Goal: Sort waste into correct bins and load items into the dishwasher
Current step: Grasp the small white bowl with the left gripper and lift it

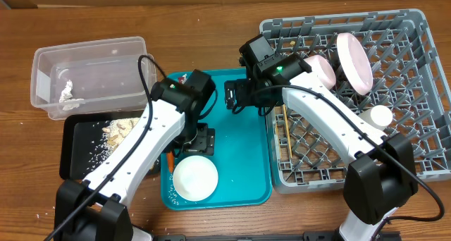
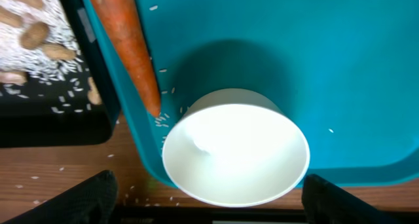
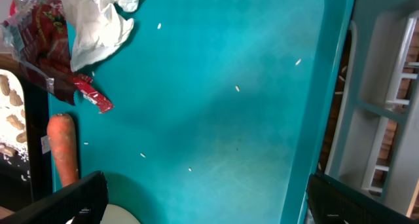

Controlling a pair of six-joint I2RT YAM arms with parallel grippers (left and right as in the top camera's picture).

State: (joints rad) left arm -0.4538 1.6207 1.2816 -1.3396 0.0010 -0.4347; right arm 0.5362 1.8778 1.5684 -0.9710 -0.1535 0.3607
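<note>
While the left gripper [image 1: 201,144] was held with jaws spread wide near the white bowl [image 1: 195,178] at the lower left of the teal tray [image 1: 246,163], the right gripper [image 1: 233,97] was likewise spread; the carrot [image 2: 124,47] was seen just beside the bowl.

one teal tray [image 1: 246,163]. one clear tub [image 1: 91,51]. one black tray [image 1: 74,156]. one grey dish rack [image 1: 331,19].

four white or pinkish dishes: one bowl [image 1: 195,177] on the teal tray, three in the rack: one plate [image 1: 354,61], one round dish [image 1: 320,70], one small cup [image 1: 380,116].

one carrot [image 2: 127,47]. one red wrapper [image 3: 46,34].

two tissue pieces: tub tissue [image 1: 67,93], tray tissue [image 3: 98,24].

crumbs [image 1: 120,128] and rice grains [image 2: 160,119]: many, too small to count.

two robot arms: left arm [image 1: 137,146], right arm [image 1: 331,125].
</note>
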